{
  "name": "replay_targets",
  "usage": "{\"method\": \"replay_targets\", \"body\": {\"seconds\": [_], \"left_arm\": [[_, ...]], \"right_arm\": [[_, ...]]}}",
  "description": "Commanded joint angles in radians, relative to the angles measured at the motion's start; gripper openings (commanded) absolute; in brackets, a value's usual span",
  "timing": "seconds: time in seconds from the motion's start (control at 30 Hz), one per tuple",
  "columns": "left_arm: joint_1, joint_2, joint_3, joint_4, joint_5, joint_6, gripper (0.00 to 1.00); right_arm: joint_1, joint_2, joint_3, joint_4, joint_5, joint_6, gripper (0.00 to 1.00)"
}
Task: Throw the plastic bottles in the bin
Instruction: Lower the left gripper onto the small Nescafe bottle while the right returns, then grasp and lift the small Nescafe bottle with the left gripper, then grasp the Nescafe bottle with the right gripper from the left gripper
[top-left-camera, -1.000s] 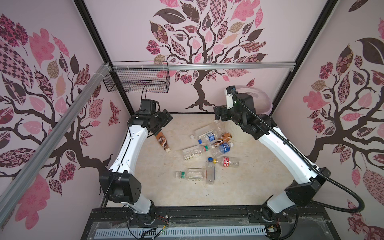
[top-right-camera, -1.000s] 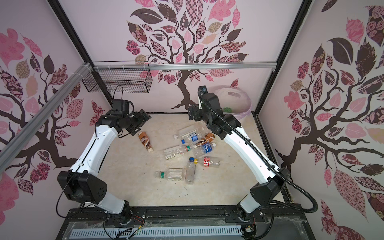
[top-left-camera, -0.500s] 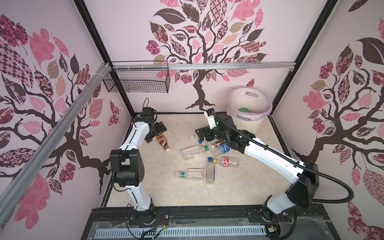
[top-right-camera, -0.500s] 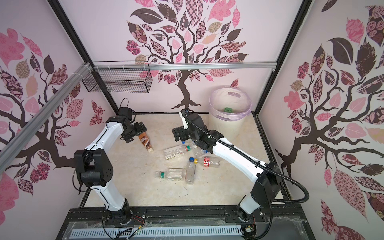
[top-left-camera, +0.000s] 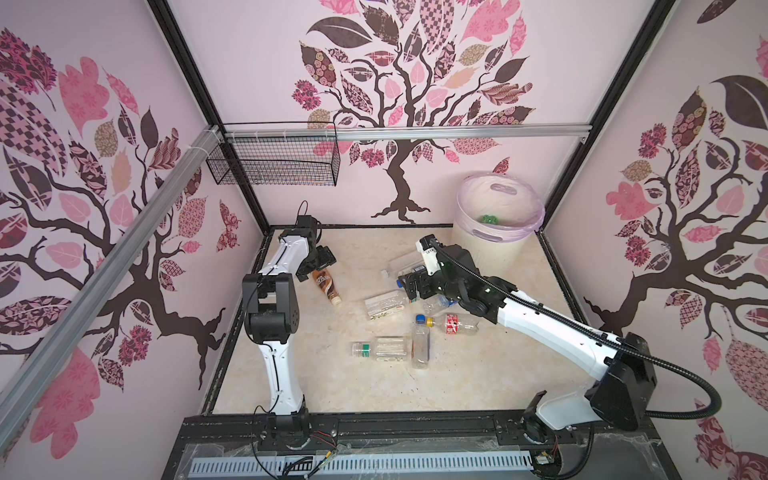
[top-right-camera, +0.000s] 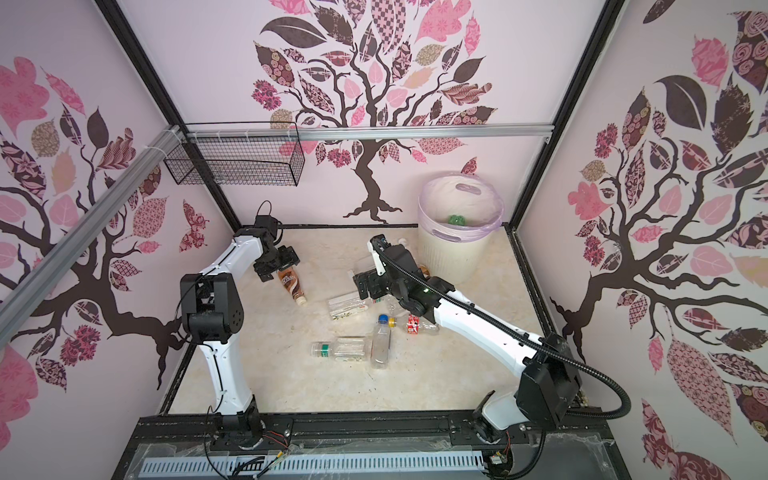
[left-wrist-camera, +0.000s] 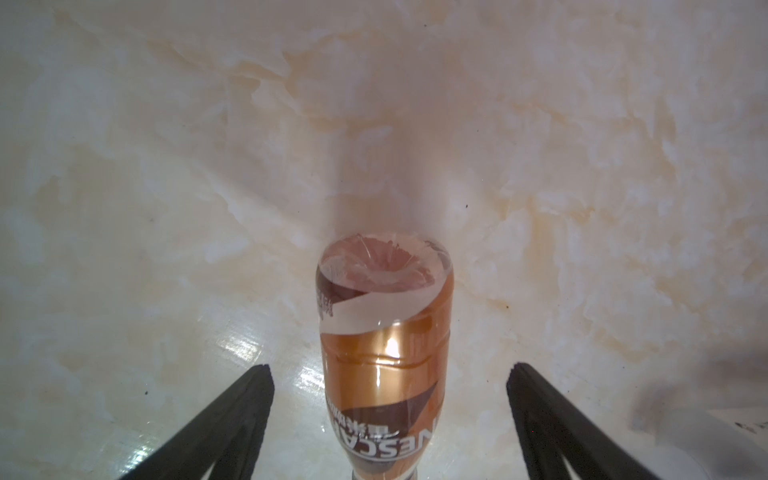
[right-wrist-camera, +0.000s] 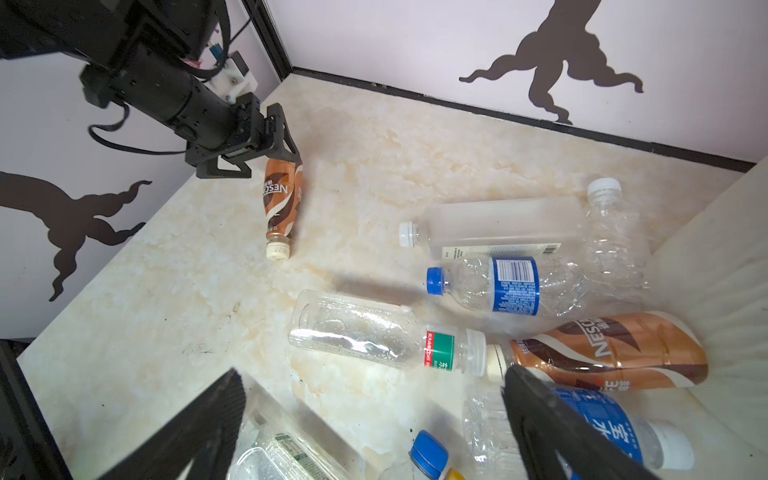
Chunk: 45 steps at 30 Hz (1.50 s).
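Note:
A brown-labelled plastic bottle (left-wrist-camera: 384, 353) lies on the marble floor at the back left (top-left-camera: 326, 284). My left gripper (left-wrist-camera: 388, 370) is open and straddles its base end, with a gap on each side. My right gripper (right-wrist-camera: 374, 378) is open, low over a heap of clear plastic bottles (right-wrist-camera: 374, 336) in mid-floor, with nothing between its fingers. In both top views it hangs over the heap's left-middle part. The cream bin (top-left-camera: 494, 249) stands at the back right with a green bottle (top-left-camera: 488, 219) inside.
A second brown-labelled bottle (right-wrist-camera: 611, 353) and blue-labelled ones (right-wrist-camera: 498, 286) lie against the bin's foot. Several more bottles (top-left-camera: 380, 347) lie nearer the front. A black wire basket (top-left-camera: 274, 164) hangs on the back wall. My left arm's elbow (top-left-camera: 270, 307) stands tall at the left.
My right arm has come down from high over the back of the bottle heap. My left arm has folded and lowered its gripper over the brown-labelled bottle, its jaws narrowing slightly.

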Motion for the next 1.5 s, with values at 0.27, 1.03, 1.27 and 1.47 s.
{"method": "replay_targets", "body": {"seconds": [0.27,1.03,1.27,1.47], "left_arm": [[0.002,0.096,0.051,-0.005,-0.028,0.034,0.82],[0.001,-0.017,-0.123,0.101,0.086,-0.001,0.53],[-0.052,-0.178,-0.177,0.170,0.197,-0.021,0.52],[-0.169,-0.309,-0.118,0.183,0.223,-0.025,0.53]], "right_arm": [[-0.004,0.009,0.025,0.031,-0.038,0.029,0.99],[0.003,0.080,0.048,0.036,-0.180,0.163,0.99],[0.003,0.082,0.050,0.052,-0.196,0.238,1.00],[0.003,0.067,0.059,0.050,-0.145,0.233,1.00]]}}
